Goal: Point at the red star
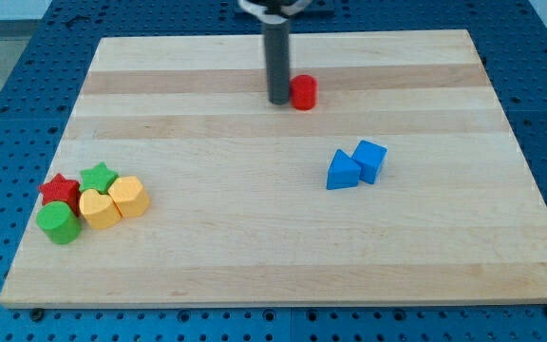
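The red star (59,188) lies near the board's left edge, in a tight cluster with a green star (98,177), a yellow heart (100,208), a yellow block (129,197) and a green cylinder (58,223). My tip (279,100) stands near the view's top centre, far up and right of the red star. It is right beside a red cylinder (303,92), on that block's left.
A blue triangular block (343,171) and a blue cube (369,161) touch each other right of the board's centre. The wooden board (273,256) lies on a blue perforated table.
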You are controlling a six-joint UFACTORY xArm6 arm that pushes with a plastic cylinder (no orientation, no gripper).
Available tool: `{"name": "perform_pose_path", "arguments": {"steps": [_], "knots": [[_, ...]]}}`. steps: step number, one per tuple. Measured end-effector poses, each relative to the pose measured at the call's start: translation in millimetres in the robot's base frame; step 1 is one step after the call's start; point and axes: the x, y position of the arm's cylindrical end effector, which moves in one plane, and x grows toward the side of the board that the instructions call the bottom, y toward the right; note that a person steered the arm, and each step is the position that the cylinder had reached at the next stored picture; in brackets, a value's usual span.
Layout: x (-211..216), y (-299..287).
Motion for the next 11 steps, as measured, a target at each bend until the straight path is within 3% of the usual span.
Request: {"name": "perform_pose_path", "arguments": {"steps": [1,2,6,8,9,11], "knots": [[-0.5,44.0],[-0.5,46.5],[32.0,-185.1],[80.1,-314.2],[81.0,-315.2],[145.8,-314.9]]}}
